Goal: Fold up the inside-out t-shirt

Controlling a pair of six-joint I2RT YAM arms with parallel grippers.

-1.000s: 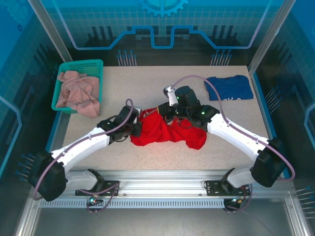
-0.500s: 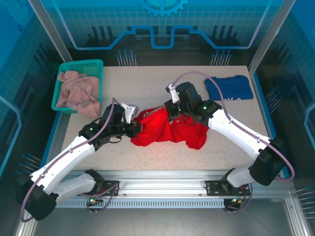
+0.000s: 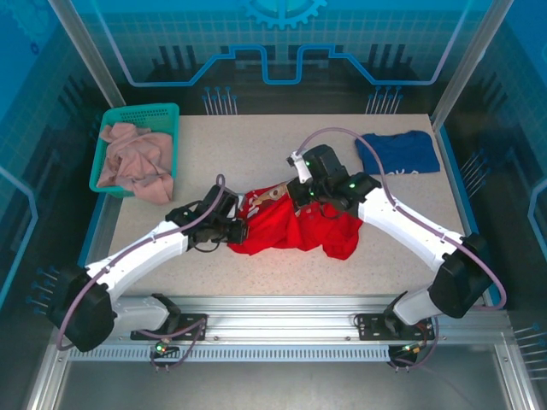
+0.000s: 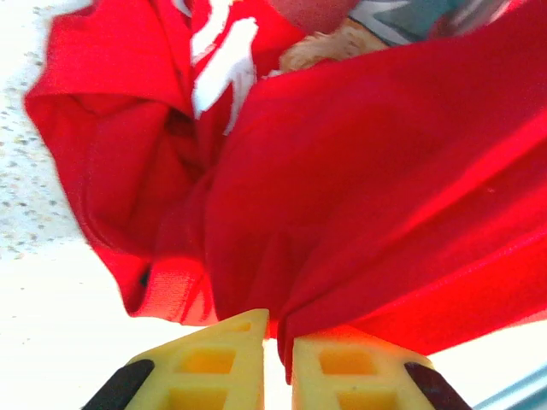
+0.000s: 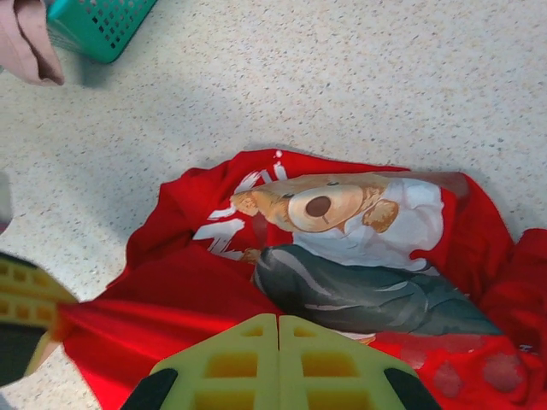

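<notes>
— Now, item one: your claws?
— Left claw (image 4: 278,331): clenched on a red hem, jaws nearly meeting, cloth fanning up from the pinch. Right claw (image 5: 279,323): jaws pressed together at the bottom of its frame, red cloth running beneath. I judge a fold is nipped there, though the bite itself is hidden.

— Item two: the garment?
— Inside-out t-shirt (image 3: 286,229): bunched at the centre of the table (image 3: 256,145), slung between both claws. One taut red ridge runs from the lower left of the right wrist view toward my right claw. I take it the two hold opposite edges to spread the heap before any fold.

— Item three: what does each view add?
— Right wrist: bear print (image 5: 320,205), face up, mid-frame, plainer than from above. Left wrist: white lettering (image 4: 218,68) sunk in a pocket, upper left. Overhead: teal basket (image 3: 141,114) holding a pinkish garment (image 3: 132,162), upper left; blue t-shirt (image 3: 397,152), upper right, well apart.
</notes>
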